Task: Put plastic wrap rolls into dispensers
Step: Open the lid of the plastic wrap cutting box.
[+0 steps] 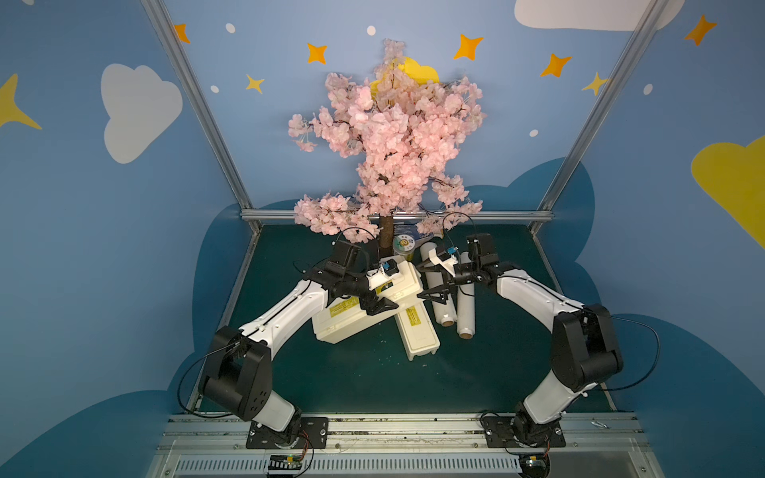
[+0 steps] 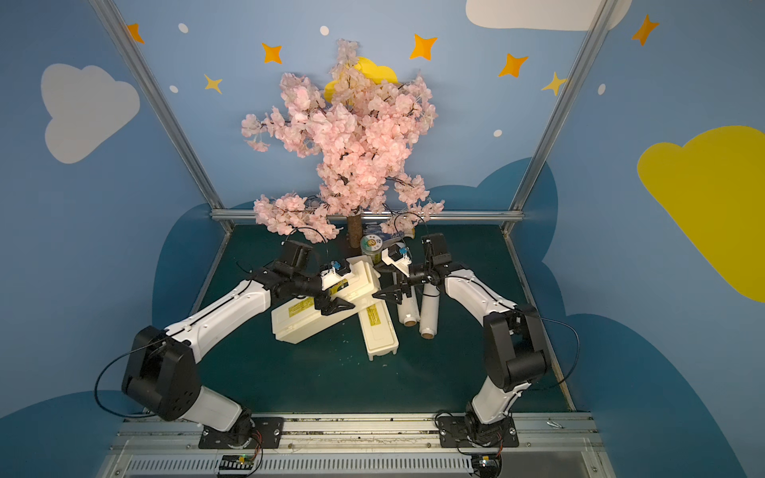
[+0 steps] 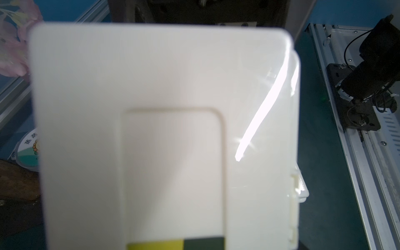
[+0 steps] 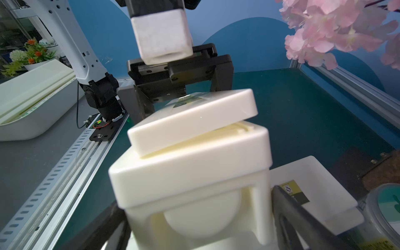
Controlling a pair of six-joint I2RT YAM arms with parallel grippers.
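Nearest on the green table (image 1: 331, 372) lies the lower box (image 1: 420, 335), shut. Its near end points toward the robot and its far part is tucked under the other box. Just to its right the two rolls (image 1: 465, 314) lie side by side on the table, outside either box, so neither is loaded yet. A little farther back the upper box (image 1: 331, 327) lies slantwise across the lower one, running from near-left to far-right. The left gripper (image 1: 383, 307) sits over its far-right half with the jaws spread wide to either side. I cannot tell whether they squeeze the box or merely straddle it, but the placing looks meant to pin the box down or work its lid. In the right wrist view the lid (image 4: 194, 121) stands slightly lifted and tilted off the body, which suggests opening is the step in hand. The right gripper (image 1: 419, 282) is spread fully apart at the box's far-right end, one of its fingers (image 4: 303, 220) on each side, holding nothing. It seems poised to steady that end or catch the lid's edge. Beyond, a can (image 1: 403, 245) and the tree (image 1: 387, 234) crowd the far side, leaving little room there.
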